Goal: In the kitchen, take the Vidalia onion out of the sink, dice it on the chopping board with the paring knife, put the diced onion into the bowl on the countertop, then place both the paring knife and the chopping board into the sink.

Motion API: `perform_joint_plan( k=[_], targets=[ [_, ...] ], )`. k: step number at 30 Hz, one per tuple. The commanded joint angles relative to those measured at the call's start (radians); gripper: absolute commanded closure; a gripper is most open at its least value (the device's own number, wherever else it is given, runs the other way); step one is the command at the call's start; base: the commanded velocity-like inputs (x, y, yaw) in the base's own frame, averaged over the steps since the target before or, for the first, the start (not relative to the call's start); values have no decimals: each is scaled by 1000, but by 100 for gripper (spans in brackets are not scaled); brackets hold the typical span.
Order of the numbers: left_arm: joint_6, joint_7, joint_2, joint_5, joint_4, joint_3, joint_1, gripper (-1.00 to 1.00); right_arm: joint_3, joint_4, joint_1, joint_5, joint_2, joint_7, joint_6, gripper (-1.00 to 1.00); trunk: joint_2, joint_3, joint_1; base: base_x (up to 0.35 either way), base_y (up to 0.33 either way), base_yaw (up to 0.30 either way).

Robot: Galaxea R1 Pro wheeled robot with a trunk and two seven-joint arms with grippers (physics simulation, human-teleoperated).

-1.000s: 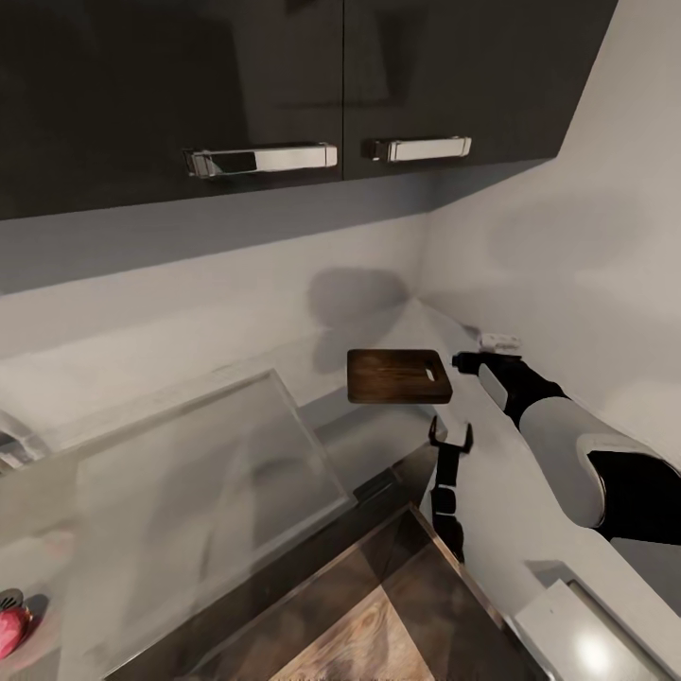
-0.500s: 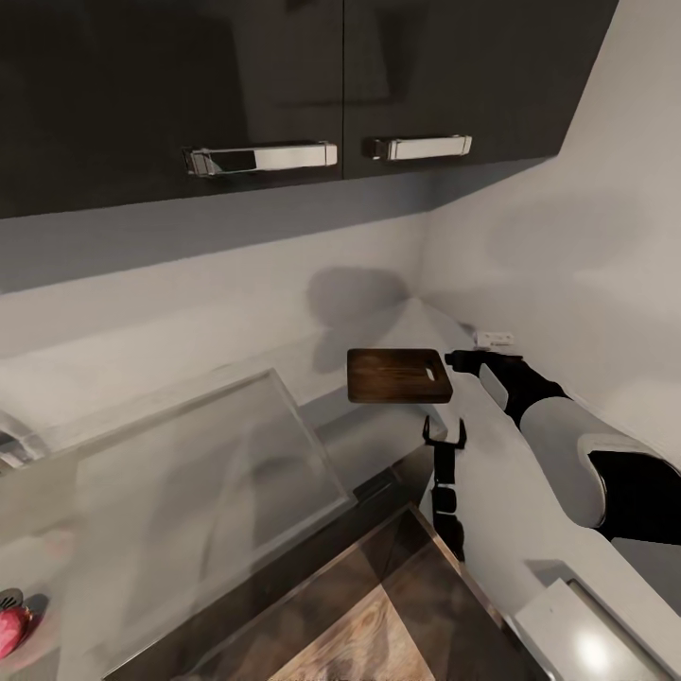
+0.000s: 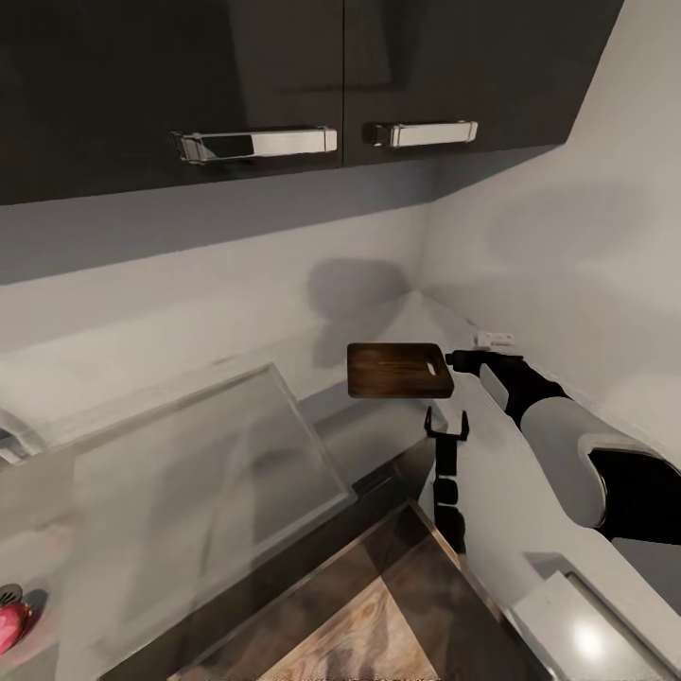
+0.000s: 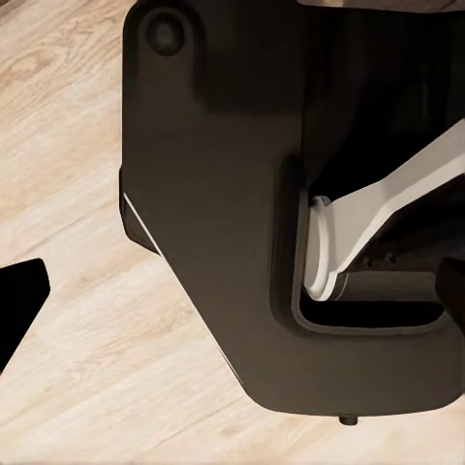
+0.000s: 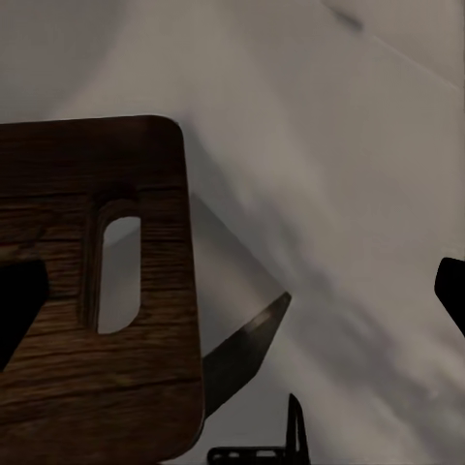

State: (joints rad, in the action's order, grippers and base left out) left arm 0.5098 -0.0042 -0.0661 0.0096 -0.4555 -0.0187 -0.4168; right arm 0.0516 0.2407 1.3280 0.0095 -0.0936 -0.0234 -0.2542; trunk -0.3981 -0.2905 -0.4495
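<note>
A dark wooden chopping board (image 3: 397, 371) with a slot handle lies flat over the corner of the countertop (image 3: 378, 326). In the right wrist view the chopping board (image 5: 92, 291) is close up. A dark pointed shape (image 5: 247, 354) juts from under its edge, and I cannot tell whether it is a blade or a shadow. My right gripper (image 3: 461, 358) sits level with the board's handle end. The right gripper (image 5: 232, 291) stands open, with one fingertip (image 5: 19, 300) overlapping the board. My left gripper (image 3: 446, 423) is down over the wooden floor beside my base, open and empty.
A large translucent sink basin (image 3: 189, 473) takes up the counter to the left. Dark wall cabinets (image 3: 284, 76) with chrome handles hang overhead. A small white fitting (image 3: 497, 338) is on the right wall. Something pink (image 3: 9, 629) lies at the far left. Wooden floor (image 4: 77, 145) is below.
The head camera has tilted a little, shifting the whole picture. My right gripper has crept closer to the board's handle end. The board has stayed put.
</note>
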Motion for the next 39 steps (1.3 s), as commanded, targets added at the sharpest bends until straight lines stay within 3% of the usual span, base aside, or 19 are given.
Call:
perform_joint_plan(
  k=[1, 39],
  targets=[
    [1, 0, 0, 1, -2, -1, 0, -100, 5, 2, 0, 1, 0, -1, -5, -100, -2, -3, -1, 0, 0, 0],
    [1, 0, 0, 1, 6, -1, 0, -100, 4, 2, 0, 0, 2, -1, 0, -100, -2, -45, -1, 22, -21, 19]
  ],
)
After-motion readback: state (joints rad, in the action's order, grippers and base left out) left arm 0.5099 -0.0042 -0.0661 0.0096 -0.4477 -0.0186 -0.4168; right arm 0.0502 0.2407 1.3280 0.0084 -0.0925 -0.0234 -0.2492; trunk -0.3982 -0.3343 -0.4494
